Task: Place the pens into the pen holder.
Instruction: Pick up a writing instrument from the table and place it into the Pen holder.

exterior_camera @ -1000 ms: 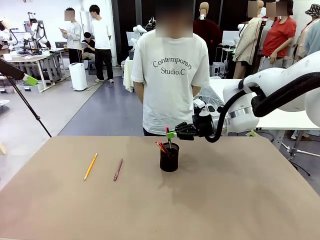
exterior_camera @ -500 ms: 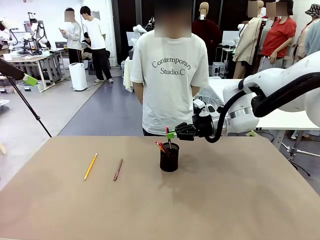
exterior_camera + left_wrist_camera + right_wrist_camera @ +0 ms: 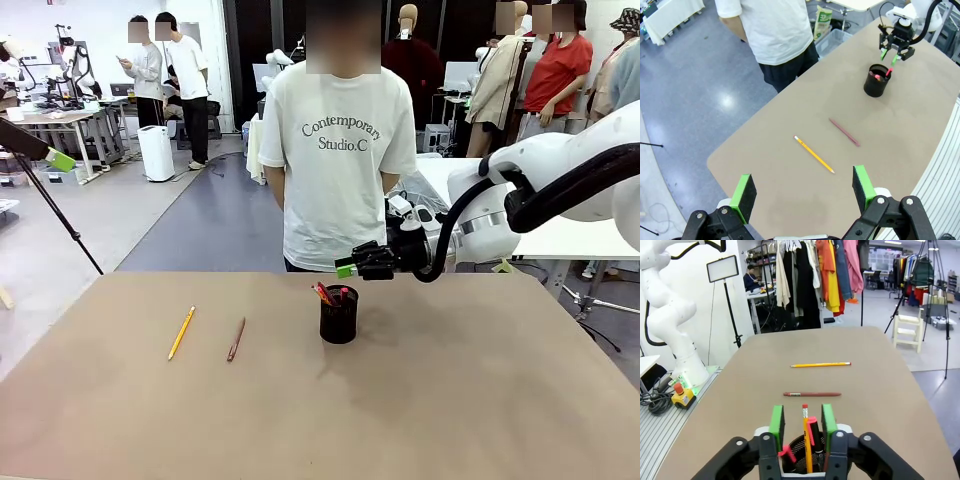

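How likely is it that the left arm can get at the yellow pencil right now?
Probably yes: the yellow pencil lies alone on bare table, apart from the dark red pen, and the open jaws look down on it.

In the right wrist view the body of the right gripper (image 3: 800, 412) covers most of the pen holder (image 3: 796, 461), leaving us a sliver of mesh, and the bottom edge cuts that body off. From the front, the holder's wall hides the lower lengths of the pens (image 3: 326, 293) inside (how many, we cannot tell). The person (image 3: 340, 170) has both hands hidden behind the back.
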### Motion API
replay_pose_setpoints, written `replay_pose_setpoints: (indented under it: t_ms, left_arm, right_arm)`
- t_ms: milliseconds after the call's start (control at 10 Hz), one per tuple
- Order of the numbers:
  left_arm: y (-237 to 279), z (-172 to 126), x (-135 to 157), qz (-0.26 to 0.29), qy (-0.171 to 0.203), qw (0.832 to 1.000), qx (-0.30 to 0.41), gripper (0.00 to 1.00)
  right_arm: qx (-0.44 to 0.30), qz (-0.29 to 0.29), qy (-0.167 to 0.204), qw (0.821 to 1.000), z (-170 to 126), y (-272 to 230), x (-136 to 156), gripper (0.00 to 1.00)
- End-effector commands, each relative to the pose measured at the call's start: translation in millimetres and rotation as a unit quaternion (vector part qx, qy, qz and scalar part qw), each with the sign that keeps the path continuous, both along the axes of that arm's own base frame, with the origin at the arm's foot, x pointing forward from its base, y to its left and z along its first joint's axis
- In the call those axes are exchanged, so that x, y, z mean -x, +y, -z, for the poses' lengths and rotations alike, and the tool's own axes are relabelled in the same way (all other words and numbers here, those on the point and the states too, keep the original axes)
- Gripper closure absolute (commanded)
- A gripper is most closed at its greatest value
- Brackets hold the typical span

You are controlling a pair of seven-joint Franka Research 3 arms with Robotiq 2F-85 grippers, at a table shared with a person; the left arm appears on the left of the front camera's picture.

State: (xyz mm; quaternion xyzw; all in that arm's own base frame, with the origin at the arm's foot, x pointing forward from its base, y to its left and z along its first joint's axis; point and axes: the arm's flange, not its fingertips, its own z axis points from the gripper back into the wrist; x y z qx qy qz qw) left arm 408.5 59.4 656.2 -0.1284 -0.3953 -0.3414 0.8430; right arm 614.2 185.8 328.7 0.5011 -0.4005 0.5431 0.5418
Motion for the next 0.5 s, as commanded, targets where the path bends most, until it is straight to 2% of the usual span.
replay_pose_setpoints:
  t_ms: [0,100,300,400]
  left_arm:
    - [0,0,2,0.004,-0.002,1.0,0.0,0.0]
    - [0,0,2,0.004,-0.002,1.0,0.0,0.0]
    - [0,0,2,0.004,-0.002,1.0,0.0,0.0]
    - [0,0,2,0.004,-0.002,1.0,0.0,0.0]
  right_arm:
    - [0.034,-0.005,-0.022,0.999,-21,0,12,0.0]
    - [0.06,-0.012,-0.005,0.998,-43,-4,19,0.0]
    - [0.117,0.005,0.003,0.993,-87,-15,33,0.0]
    - [0.132,0.022,-0.008,0.991,-102,-18,41,0.0]
